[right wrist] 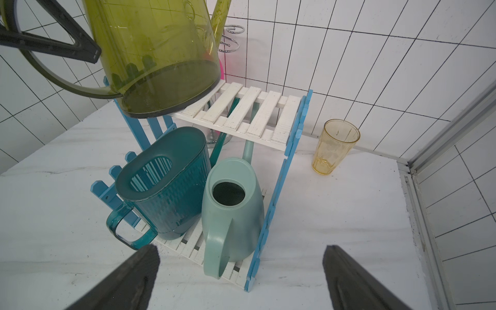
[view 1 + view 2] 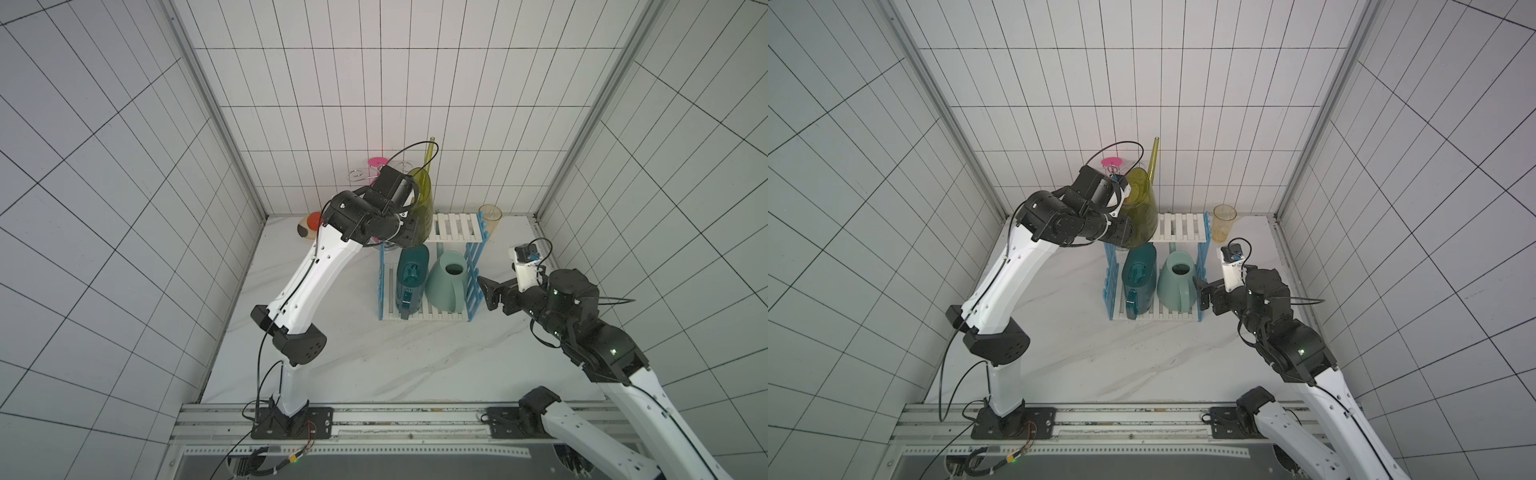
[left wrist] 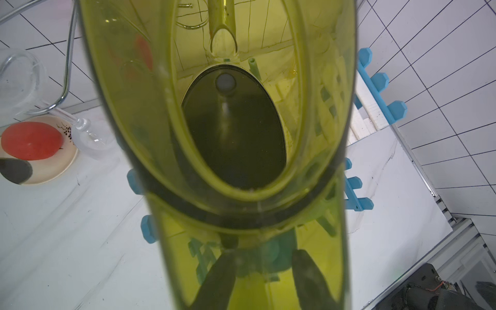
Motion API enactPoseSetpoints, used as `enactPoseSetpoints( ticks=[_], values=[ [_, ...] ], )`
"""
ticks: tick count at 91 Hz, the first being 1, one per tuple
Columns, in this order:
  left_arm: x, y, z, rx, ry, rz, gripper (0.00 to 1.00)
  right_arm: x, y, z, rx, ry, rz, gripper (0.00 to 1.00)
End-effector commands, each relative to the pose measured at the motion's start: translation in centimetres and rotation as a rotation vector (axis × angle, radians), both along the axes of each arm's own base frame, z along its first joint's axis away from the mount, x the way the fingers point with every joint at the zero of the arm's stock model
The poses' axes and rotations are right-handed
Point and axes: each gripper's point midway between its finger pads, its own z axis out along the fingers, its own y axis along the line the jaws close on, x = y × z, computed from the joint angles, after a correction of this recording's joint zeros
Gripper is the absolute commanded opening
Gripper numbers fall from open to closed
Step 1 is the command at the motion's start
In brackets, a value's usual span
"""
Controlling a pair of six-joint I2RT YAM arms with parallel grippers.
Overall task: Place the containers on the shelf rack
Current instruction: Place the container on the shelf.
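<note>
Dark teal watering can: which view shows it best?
The right wrist view: the dark teal watering can shows body, handle and opening, standing on the rack's lower shelf. Both top views see it from above only. The left wrist view gives just a blur through the olive-yellow can.

White tiled walls (image 2: pixel 374 83) enclose a marbled white tabletop (image 2: pixel 374 357).

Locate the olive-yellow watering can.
In both top views the olive-yellow watering can sits at the left end of the shelf rack's top tier, above the dark teal can, with the left gripper at its handle.
</note>
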Motion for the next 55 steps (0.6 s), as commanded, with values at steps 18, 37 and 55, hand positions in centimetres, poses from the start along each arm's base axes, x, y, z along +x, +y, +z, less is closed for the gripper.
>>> enactPoseSetpoints(
  ticks=[18,37,55],
  values=[
    [0.6,0.1,-0.2,0.024,-0.024,-0.001,0.37,0.2,-0.4,0.5,0.027,-0.022,-0.023,0.99],
    [-0.3,0.4,1.2,-0.01,-0.055,-0.016,0.41,0.0,-0.5,0.5,0.032,-0.021,-0.024,0.99],
    [-0.8,0.7,1.6,-0.021,-0.069,-0.021,0.42,0.0,-0.5,0.5,0.037,-0.022,-0.022,0.99]
  ],
)
